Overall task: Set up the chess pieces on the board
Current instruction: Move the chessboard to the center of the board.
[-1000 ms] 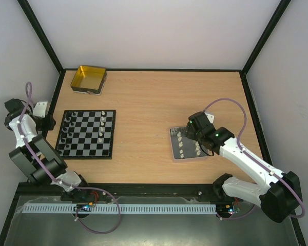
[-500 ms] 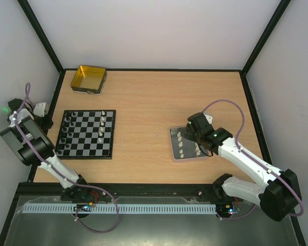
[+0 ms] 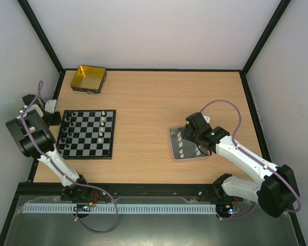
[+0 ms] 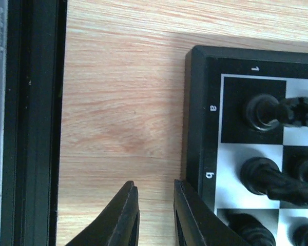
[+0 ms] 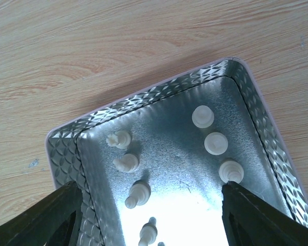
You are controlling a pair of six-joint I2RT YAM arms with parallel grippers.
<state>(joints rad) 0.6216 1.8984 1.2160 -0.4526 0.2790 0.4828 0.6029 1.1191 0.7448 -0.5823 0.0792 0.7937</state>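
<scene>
A yellow tin [image 3: 89, 77] sits open-topped at the far left corner of the wooden bench [image 3: 154, 102]. A silver tray [image 3: 189, 151] with embossed walls lies right of centre, well apart from the tin. A black rail [image 4: 31, 123] edges the bench.

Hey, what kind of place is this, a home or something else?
Probably a robot lab cell, not a home: a left arm and right arm at a wooden table, bare white walls with black frame posts, a chessboard and a tray of white pieces.
</scene>
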